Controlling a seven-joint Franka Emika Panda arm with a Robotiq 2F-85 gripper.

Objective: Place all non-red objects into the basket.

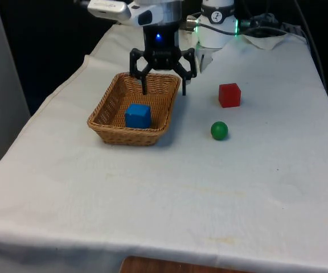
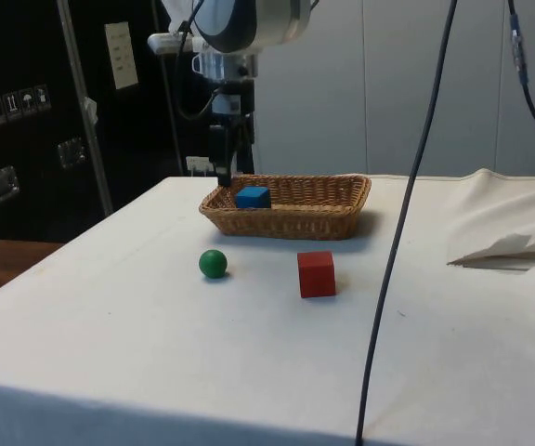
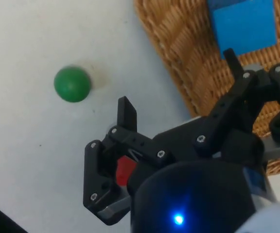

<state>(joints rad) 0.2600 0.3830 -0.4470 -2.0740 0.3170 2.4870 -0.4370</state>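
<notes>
White cloth covers the counter (image 1: 169,193), where a wicker basket (image 1: 110,105) holds a blue cube (image 1: 138,115) at its near end. Over the basket's right rim hangs the end effector (image 1: 163,90), fingers spread apart and empty. A red cube (image 1: 229,95) and green ball (image 1: 219,130) lie well apart from it, towards the front view's right.

In the wrist view we see the red cube (image 3: 124,171) only as a sliver behind the gripper (image 3: 179,82), and the blue cube (image 3: 244,22) and wicker basket (image 3: 188,53) run off the edge. From the side, the basket's wall hides the blue cube's base.
</notes>
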